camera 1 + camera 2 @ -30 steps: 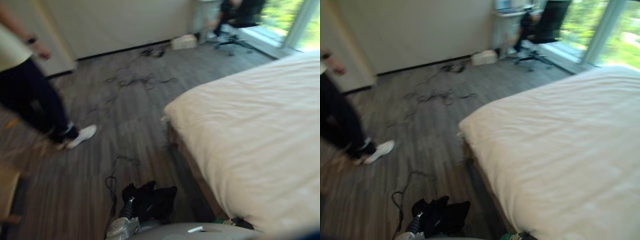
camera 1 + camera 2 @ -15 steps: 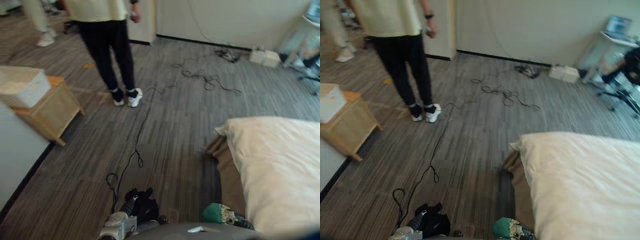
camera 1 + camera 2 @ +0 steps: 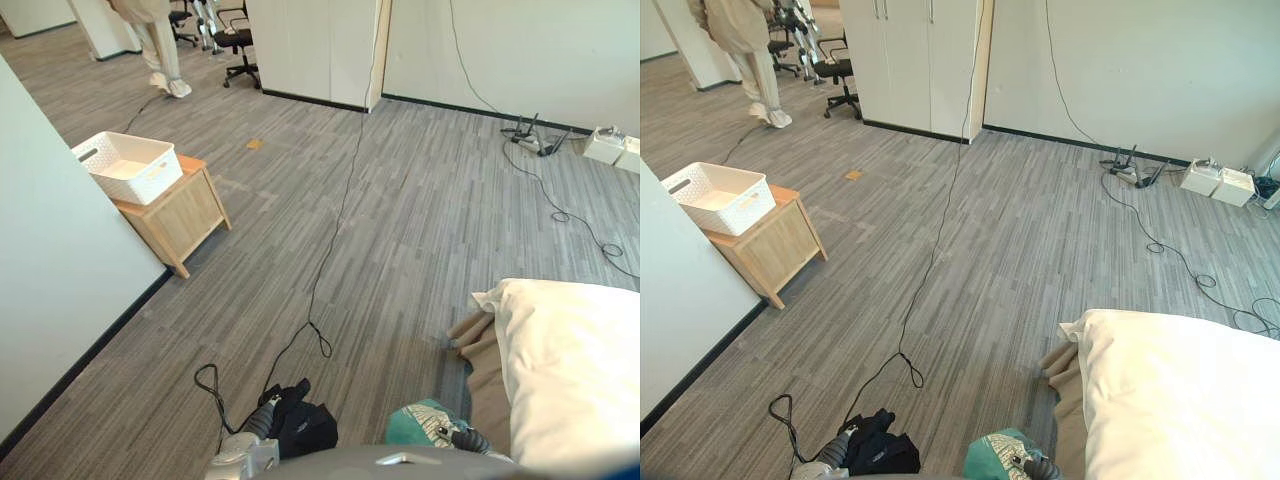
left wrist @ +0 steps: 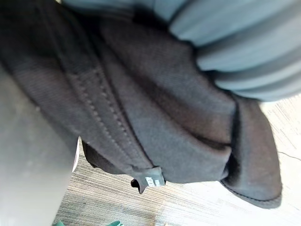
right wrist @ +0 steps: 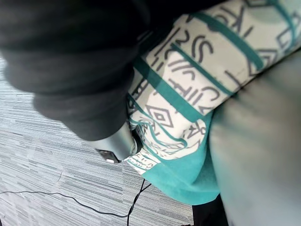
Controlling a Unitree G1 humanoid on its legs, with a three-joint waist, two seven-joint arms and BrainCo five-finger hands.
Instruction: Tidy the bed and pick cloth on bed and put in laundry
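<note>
Left hand (image 4: 244,47), lower left: buried in black cloth (image 3: 305,428), grip unreadable | right hand (image 5: 115,141), lower centre: finger apparently pinching teal cloth (image 3: 425,425) | both off bed (image 3: 580,370), carried low, likely bound for white basket (image 3: 150,180) upper left.

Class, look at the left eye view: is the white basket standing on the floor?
No, the white basket stands on top of the wooden side table by the wall.

A person (image 3: 740,45) stands by an office chair (image 3: 835,70), well beyond a wooden side table (image 3: 775,250).
</note>
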